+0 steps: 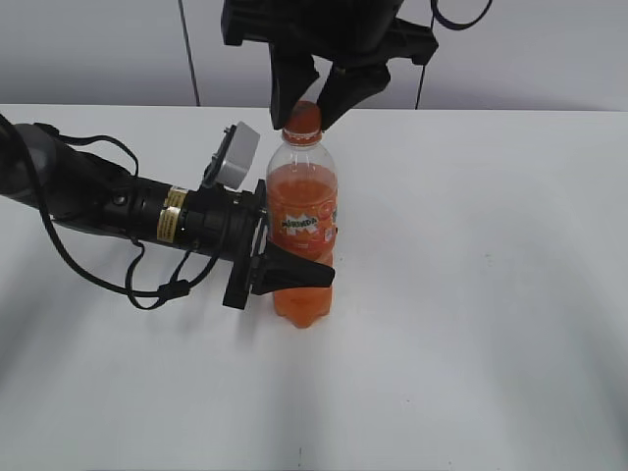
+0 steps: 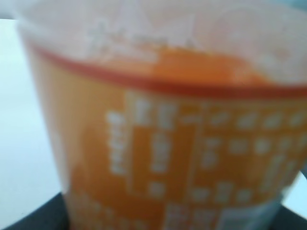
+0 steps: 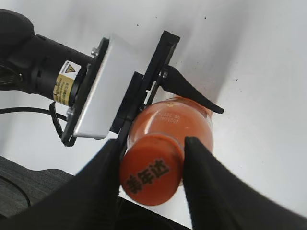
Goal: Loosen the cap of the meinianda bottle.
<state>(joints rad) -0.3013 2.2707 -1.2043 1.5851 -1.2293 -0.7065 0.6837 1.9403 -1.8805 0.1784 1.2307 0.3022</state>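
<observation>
Orange drink fills the meinianda bottle, upright on the white surface; its label reads "Mirinda". Left claw grips its body. Right claw closes around the cap, which has dark lettering I cannot read.

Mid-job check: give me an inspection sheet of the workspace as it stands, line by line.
Surface: white table, bare apart from the job's things.
Job's things: meinianda bottle upright; orange cap on its neck.
Clutter: nothing seen.
Hands: left hand closed around the bottle's lower body from the side; right hand above, one finger on each side of the cap, close against it, firm grip not confirmed.
Cables: black cable loops on the table under the left arm; another hangs at top right behind the right arm.
Surroundings: pale wall panels behind the table.
</observation>
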